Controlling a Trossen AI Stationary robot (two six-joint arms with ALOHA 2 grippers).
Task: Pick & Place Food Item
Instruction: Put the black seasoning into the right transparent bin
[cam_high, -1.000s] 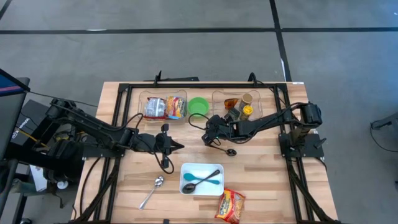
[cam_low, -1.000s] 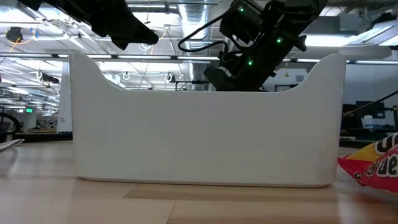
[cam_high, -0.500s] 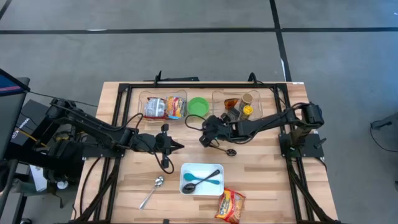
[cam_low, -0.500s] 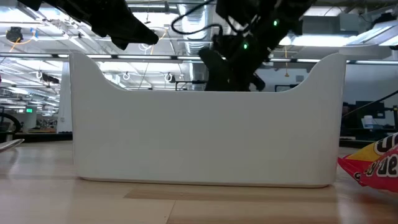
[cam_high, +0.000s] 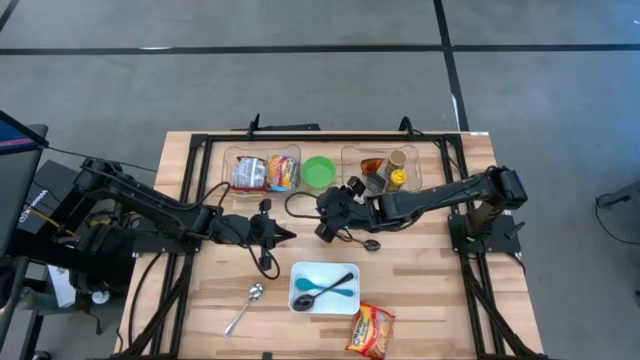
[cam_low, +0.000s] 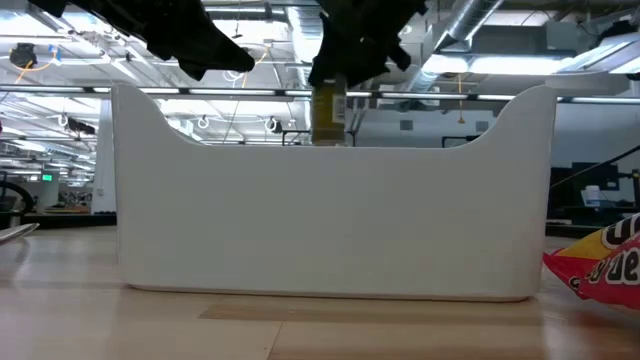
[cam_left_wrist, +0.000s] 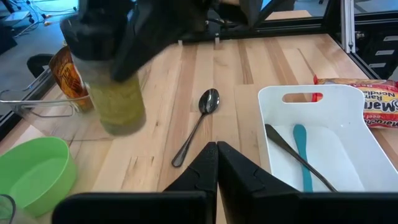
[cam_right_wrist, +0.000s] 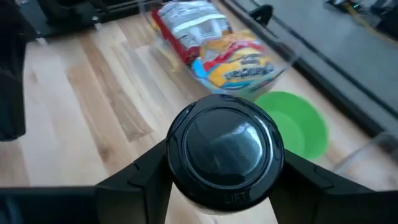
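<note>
A jar (cam_left_wrist: 118, 99) with a black lid (cam_right_wrist: 225, 149) and yellow-green contents hangs above the middle of the table. My right gripper (cam_high: 330, 213) is shut on it. In the low view the jar (cam_low: 328, 115) shows above the white bin's wall (cam_low: 330, 220), under the dark gripper. My left gripper (cam_high: 288, 235) waits shut left of centre, holding nothing; its fingers (cam_left_wrist: 214, 165) meet in the left wrist view. My right gripper pinches the jar's top end between its two fingers (cam_right_wrist: 134, 177), one on each side of the black lid's rim (cam_right_wrist: 180, 155). It comes slanting down from the table's right side. The jar hangs upright below the fingers, clear of the table.
The white bin (cam_high: 300, 272) at the near centre holds a blue spoon and a black one. A ramen packet (cam_high: 371, 330) lies near it and a metal spoon (cam_high: 245, 307) to its left. A black spoon (cam_high: 365, 243), a green bowl (cam_high: 319, 171) and two clear trays (cam_high: 265, 172) of food stand farther back.
My right gripper has risen and gone toward the table's left edge, rolling its wrist, with the jar in its hold. The jar now hangs higher and shows above the bin's wall in the low view.
</note>
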